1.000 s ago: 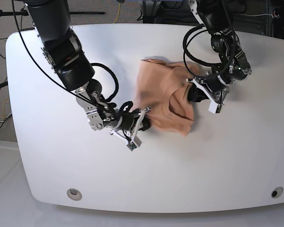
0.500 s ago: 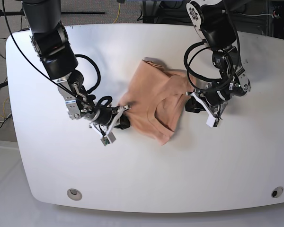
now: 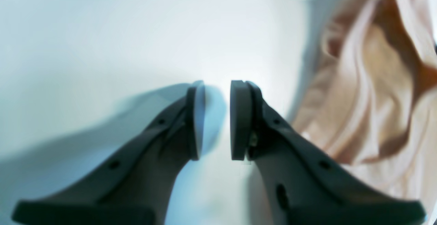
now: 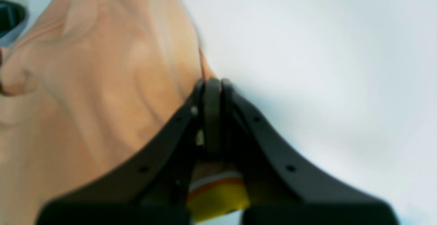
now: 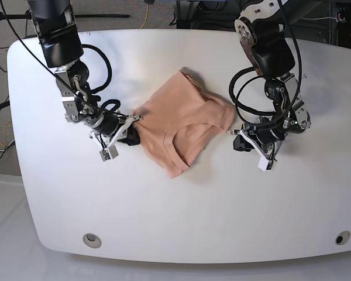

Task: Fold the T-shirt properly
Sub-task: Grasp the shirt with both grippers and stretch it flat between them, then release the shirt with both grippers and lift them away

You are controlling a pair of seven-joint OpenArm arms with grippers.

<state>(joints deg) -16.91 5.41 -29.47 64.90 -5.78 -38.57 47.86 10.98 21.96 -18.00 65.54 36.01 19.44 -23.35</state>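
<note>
Since a second ago, the right tool has dragged the T-shirt leftward across the counter, while the left tool has moved clear of the cloth and now sits just off the shirt's right edge. The right tool's jaws are pressed together on a corner of peach fabric, a tip of cloth poking out above them in the right wrist view, with a yellow patch showing behind the grip. The left tool stands slightly spread with nothing between its pads, only bare counter. The T-shirt lies bunched and creased near the middle of the counter, stretched toward the pinching tool. Pulling one corner sideways looks meant to draw the shirt flat before any fold; the empty tool probably needs a hold on the opposite edge.
</note>
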